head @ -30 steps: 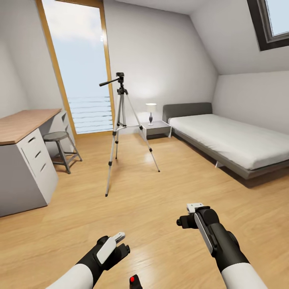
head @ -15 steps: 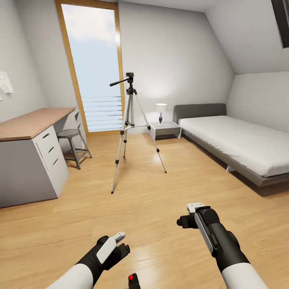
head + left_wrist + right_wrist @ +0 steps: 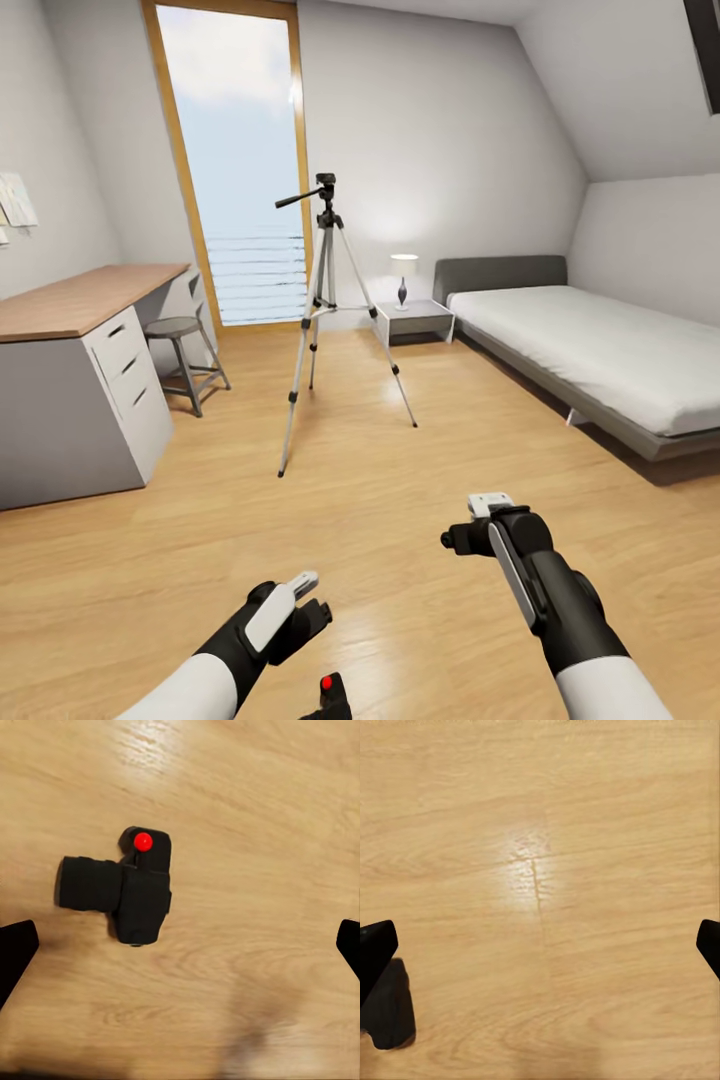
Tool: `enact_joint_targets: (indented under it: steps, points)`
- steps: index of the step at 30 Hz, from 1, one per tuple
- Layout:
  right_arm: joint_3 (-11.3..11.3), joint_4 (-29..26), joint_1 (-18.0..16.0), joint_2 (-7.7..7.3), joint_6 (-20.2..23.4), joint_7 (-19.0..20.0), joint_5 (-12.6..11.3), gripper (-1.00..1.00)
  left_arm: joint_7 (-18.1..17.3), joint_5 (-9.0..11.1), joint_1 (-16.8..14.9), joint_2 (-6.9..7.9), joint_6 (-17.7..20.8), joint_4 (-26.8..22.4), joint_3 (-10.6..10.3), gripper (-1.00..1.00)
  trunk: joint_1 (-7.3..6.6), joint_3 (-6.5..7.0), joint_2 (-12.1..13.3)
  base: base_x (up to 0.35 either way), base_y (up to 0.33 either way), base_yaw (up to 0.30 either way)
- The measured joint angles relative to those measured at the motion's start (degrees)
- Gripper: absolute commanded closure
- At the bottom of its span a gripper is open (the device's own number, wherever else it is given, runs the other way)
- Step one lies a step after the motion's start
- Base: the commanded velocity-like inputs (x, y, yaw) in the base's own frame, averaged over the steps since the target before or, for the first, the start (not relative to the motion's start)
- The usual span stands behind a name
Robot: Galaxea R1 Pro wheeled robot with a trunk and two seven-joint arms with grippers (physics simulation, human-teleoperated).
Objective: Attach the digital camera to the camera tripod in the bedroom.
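The digital camera [image 3: 124, 894] lies on the light wood floor [image 3: 400, 470], red button up, at the 6 o'clock edge of the head view, just in front of the robot. In the left wrist view it sits between the two finger tips, nearer one of them. Its long axis, lens to body, runs roughly along the line joining the fingers, not across it.

The left gripper [image 3: 305, 600] hovers directly above the camera with jaws spread wide and nothing held. The right gripper [image 3: 480, 525] hangs at about 4 o'clock in the head view over bare floor, jaws equally wide and empty. The left arm is the nearer one.

Judgement: the pick-up is the step in hand. A straight descent would close the fingers on the lens end and the body end; a wrist rotation may give a firmer grasp across the body.

The camera tripod [image 3: 325, 300] stands at 12 o'clock, well apart, before the tall window [image 3: 235, 150]. A desk [image 3: 80, 380] and stool [image 3: 185, 355] lie at 9 to 10 o'clock, a bed [image 3: 590, 350] at 2 to 3 o'clock.
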Motion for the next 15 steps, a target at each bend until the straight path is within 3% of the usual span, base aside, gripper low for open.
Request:
enact_joint_targets:
  steps: [3,4,11,12,15]
  points:
    - [-0.01,-0.45,0.21,-0.01,0.0,0.0,-0.06,-1.0,0.02,0.03,-0.02,-0.04,0.0,-0.03,-1.3,-1.0,0.66,-0.54,-1.2,0.0,0.0,-0.024]
    - [-0.06,-1.91,1.16,-0.05,0.0,0.02,-0.29,-1.0,0.04,0.11,-0.03,-0.11,0.0,-0.06,-3.65,-1.0,0.88,-0.72,-1.61,0.0,0.0,-0.007]
    - [-0.18,-4.99,1.97,-0.09,0.0,0.05,-0.29,-1.0,0.11,-0.06,-0.04,-0.21,0.08,-0.08,-5.14,-1.0,2.42,-1.98,-4.41,0.0,0.0,-0.032]
    - [-0.26,-5.91,2.38,-0.1,0.0,0.06,-0.27,-1.0,0.08,-0.02,-0.07,-0.26,0.1,-0.11,-7.06,-1.0,2.64,-2.16,-4.81,0.0,0.0,-0.15]
    - [-0.23,-6.42,2.61,-0.09,0.0,0.05,-0.22,-1.0,0.06,0.2,-0.09,-0.26,0.1,-0.13,-8.83,-1.0,3.3,-2.7,-6.02,0.0,0.0,-0.171]
